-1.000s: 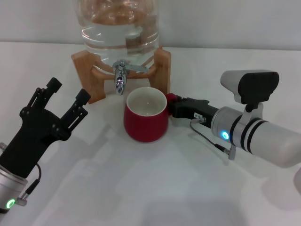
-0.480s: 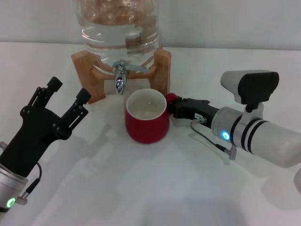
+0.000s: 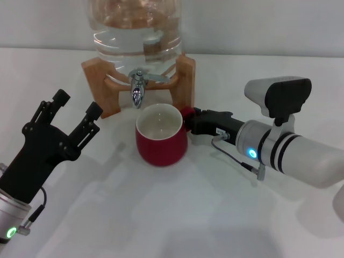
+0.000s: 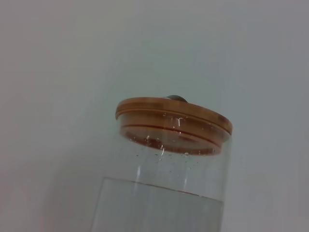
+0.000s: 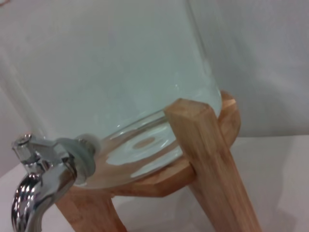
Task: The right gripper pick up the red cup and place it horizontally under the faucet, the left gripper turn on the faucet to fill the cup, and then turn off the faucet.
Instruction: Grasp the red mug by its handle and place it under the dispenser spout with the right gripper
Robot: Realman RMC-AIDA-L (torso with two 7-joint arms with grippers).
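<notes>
**Sliding the cup in under the spout**

My right gripper (image 3: pixel 189 120) is clamped on the loop handle of the red cup (image 3: pixel 160 135), which stands upright on the white table (image 3: pixel 177 215), just near of the faucet (image 3: pixel 138 88). The chrome spout hangs over the cup's far-left rim, not over the middle, so I judge the placing unfinished. To do it well I keep the cup level, nudge it a little farther and left until the cream inside sits squarely under the spout, and only then let go.

Room is tight on the far side: the wooden stand (image 3: pixel 185 80) has a leg just right of the cup's far rim, close beside my fingers, and the water jug (image 3: pixel 134 27) sits above. Near and left of the cup the table lies bare.

My left gripper (image 3: pixel 63 115) hovers well left of the cup with its fingers spread, holding nothing, with a free line to the lever.
</notes>
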